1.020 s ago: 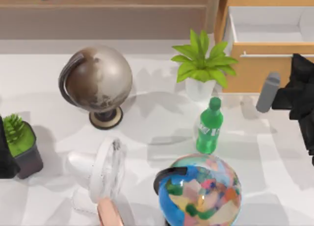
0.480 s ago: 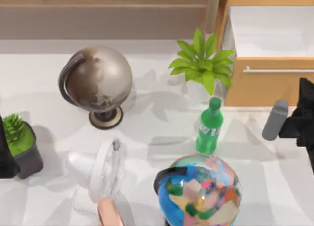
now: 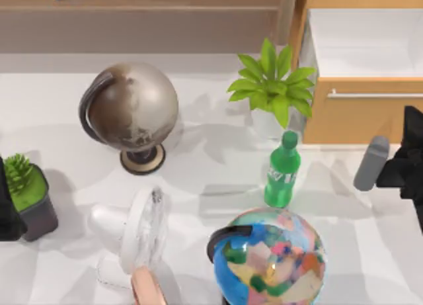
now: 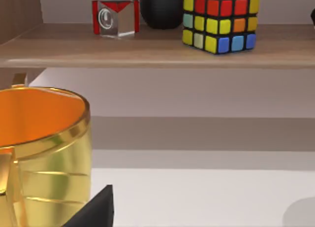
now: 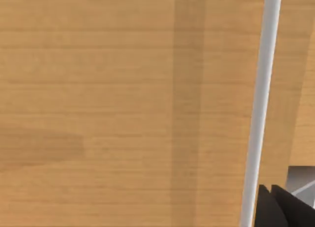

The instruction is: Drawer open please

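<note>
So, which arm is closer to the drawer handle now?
The right. Its end effector sits just in front of the drawer handle at the table's right side; the left arm is parked at the far left edge.

At the upper right of the top view, the pulled-out drawer [image 3: 370, 113] has bare table [image 3: 370, 252] below its front. The leafy plant [image 3: 271, 90] crowds its left corner, with the green bottle [image 3: 283, 171] and colourful globe [image 3: 269, 255] lower down narrowing passage from the left.

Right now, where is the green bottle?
In the top view, the green plastic bottle stands right of centre, between the leafy potted plant and the colourful globe.
</note>
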